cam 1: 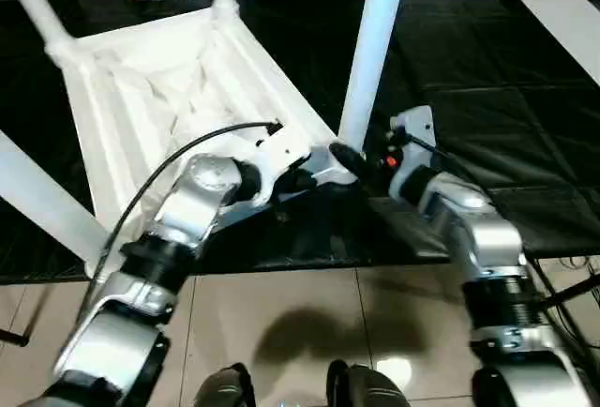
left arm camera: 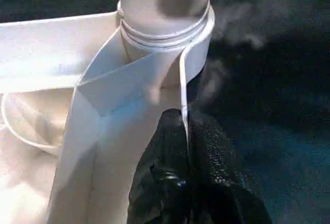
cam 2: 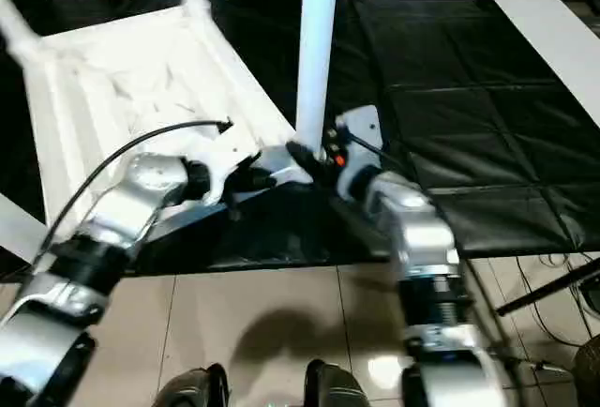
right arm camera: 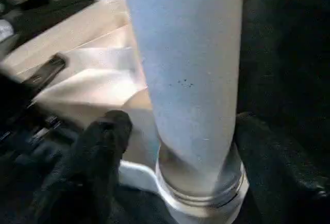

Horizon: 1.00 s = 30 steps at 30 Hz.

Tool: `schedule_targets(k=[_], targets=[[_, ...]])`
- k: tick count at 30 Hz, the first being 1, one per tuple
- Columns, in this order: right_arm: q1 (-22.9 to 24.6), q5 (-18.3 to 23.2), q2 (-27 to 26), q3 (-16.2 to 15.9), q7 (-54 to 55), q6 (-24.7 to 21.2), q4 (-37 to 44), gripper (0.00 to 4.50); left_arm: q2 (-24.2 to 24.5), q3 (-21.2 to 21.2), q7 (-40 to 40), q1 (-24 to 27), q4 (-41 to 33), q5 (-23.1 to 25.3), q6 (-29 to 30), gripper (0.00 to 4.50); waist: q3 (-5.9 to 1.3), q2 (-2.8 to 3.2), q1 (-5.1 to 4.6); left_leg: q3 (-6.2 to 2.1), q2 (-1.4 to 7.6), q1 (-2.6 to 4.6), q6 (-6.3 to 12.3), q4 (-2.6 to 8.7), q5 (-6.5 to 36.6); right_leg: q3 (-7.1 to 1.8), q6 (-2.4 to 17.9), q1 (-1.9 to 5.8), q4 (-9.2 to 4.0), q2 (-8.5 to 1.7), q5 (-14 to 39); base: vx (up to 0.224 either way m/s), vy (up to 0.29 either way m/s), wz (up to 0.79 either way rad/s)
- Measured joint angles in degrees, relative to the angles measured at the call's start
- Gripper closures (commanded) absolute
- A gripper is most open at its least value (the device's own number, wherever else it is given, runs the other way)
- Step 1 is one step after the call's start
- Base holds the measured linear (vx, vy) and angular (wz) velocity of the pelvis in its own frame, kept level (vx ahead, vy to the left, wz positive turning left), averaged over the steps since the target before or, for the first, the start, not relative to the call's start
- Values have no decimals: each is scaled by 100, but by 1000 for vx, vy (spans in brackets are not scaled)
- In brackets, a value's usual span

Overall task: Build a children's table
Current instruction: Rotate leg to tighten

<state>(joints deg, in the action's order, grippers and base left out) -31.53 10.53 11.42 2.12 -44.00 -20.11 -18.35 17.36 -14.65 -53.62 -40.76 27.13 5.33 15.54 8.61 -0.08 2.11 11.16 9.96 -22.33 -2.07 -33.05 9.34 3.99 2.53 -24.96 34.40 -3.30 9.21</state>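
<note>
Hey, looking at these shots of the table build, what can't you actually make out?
- Near leg: its upper end is cut off by the head view's top edge.
- How deep that leg sits in the corner socket: hidden inside the socket, right wrist view.
- Right gripper: its fingers flank the leg, but blur hides any contact.
- Tabletop: the near rim is covered by the left forearm.

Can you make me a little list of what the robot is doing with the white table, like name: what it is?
thing being built: children's table, upside down on the black mat
leg being worked on: leg standing upright in the near corner socket
left gripper: shut on the table's thin rim beside that socket
right gripper: fingers either side of the leg's base, not squeezing it
floor: tan tiles
</note>
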Motion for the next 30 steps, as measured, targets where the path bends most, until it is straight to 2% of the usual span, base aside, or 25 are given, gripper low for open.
schedule_targets(k=[3,5,9,12,14,23,26,30], targets=[[-6,14,461,-233,-766,244,-127,59,282,-52,-501,108,-8,-138,-406,450,0,-1,28,0,0,-6,1,-9,1,0,-1,1,0,-2,-3,0,0,0],[-9,16,676,-276,-1166,341,-268,46,464,-104,-835,203,-76,-236,-630,450,0,-1,68,0,0,-8,2,-10,1,0,-1,0,-1,-2,-3,0,0,0],[-170,28,836,-502,-1757,495,-550,46,711,-241,-1295,242,-89,-269,-1058,450,0,-1,165,0,0,-15,3,-17,1,1,-1,-2,3,-4,-3,0,0,0],[-272,67,974,-550,-2189,666,-727,46,807,-320,-1626,265,-90,-310,-1323,450,0,-1,268,0,3,-27,23,-50,14,1,-1,-2,7,-7,-3,0,0,0],[-283,116,990,-638,-2480,727,-788,46,872,-360,-1777,267,-93,-326,-1432,450,0,-1,295,3,2,-33,32,-63,20,0,0,-2,8,-10,-3,0,0,0],[-405,386,1082,-771,-3515,764,-1033,126,1073,-445,-2180,269,-99,-386,-1679,450,0,-1,298,4,2,-39,39,-81,24,-1,2,-3,13,-14,-8,0,0,0],[-484,465,1082,-834,-3679,762,-1098,143,1069,-448,-2188,269,-99,-386,-1693,450,0,-2,305,4,3,-39,39,-79,24,0,2,-3,12,-13,-8,0,0,0],[-512,485,1097,-849,-3791,706,-1137,187,1070,-448,-2247,269,-99,-398,-1708,450,0,-2,307,4,3,-47,41,-79,26,0,2,-6,8,-13,-8,0,0,0]])
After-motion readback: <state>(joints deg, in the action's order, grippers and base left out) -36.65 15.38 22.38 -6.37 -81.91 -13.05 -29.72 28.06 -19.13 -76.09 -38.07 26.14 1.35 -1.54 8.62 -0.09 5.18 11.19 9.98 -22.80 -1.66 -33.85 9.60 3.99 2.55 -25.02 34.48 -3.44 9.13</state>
